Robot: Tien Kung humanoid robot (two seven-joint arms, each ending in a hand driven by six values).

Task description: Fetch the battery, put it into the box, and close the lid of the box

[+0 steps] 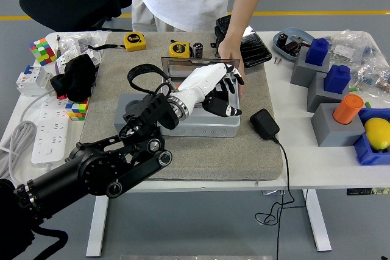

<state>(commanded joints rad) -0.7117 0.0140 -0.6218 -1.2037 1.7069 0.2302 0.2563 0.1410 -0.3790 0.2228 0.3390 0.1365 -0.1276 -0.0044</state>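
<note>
Left hand (220,92) over open box (183,123), fingers spread, empty. Person's hand (230,59) at lid (183,65). Battery unseen; next probably lid closing.

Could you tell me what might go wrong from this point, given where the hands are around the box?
The person's hand rests at the right end of the upright lid, right beside the left hand over the grey box; closing now could pinch or strike it. The robot's fingers hang over the box's opening, so the lid might come down on them. Whether the battery is seated inside cannot be seen, since the hand covers the opening.
</note>
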